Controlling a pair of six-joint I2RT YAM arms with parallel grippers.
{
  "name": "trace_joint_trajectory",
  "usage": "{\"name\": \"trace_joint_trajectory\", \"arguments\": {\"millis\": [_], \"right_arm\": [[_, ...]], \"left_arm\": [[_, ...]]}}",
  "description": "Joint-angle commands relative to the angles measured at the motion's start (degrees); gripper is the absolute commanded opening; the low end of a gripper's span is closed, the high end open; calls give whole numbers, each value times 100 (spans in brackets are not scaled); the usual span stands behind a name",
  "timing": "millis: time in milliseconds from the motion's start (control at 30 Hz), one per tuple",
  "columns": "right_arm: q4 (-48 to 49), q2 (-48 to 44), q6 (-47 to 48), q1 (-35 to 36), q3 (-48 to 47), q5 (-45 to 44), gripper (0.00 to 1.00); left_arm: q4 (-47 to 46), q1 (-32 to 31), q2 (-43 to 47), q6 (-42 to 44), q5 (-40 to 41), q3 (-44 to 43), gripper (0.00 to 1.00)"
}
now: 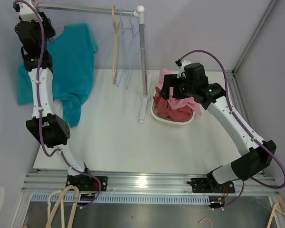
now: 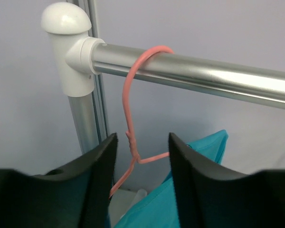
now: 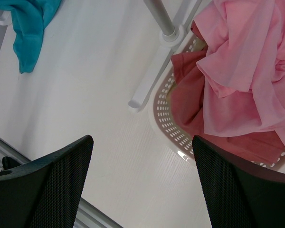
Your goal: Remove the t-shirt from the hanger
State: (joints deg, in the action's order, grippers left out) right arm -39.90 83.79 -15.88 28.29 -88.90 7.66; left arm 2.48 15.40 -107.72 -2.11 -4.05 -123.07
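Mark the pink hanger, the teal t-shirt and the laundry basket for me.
pink hanger [image 2: 154,48]: left wrist view, top of the hook's bend.
teal t-shirt [image 1: 76,57]: top external view, chest area.
laundry basket [image 3: 170,124]: right wrist view, perforated wall.

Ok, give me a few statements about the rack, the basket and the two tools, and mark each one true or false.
1. The teal t-shirt hangs on a pink hanger hooked over the rail. True.
2. The left tool is shut on the hanger. False: it is open, and the hanger's wire shows in the gap between its fingers.
3. The basket is empty. False: it holds pink and red clothes.
4. The right tool is open and holds nothing. True.
5. No other hangers are on the rail. False: a wooden hanger and a blue hanger hang near its right post.
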Motion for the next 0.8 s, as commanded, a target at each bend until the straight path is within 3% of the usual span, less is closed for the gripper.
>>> {"name": "trace_joint_trajectory", "arguments": {"millis": [0,100,167,267,367,767], "right_arm": [[167,-82,-38,36,-13,69,90],[149,-135,-47,27,13,69,90],[149,-187,-38,36,22,78,90],[140,-231,-56,36,40,60,90],[140,-258,-56,36,57,78,90],[360,-275,-126,53,268,227,90]], "left_arm": [[51,33,-3,-88,-245,-209,48],[68,33,-65,-97,-289,-218,33],[68,33,-82,-97,-298,-183,31],[86,33,-91,-114,-289,-253,12],[95,33,-82,-123,-298,-262,1],[560,-379,120,-255,115,-437,1]]}}
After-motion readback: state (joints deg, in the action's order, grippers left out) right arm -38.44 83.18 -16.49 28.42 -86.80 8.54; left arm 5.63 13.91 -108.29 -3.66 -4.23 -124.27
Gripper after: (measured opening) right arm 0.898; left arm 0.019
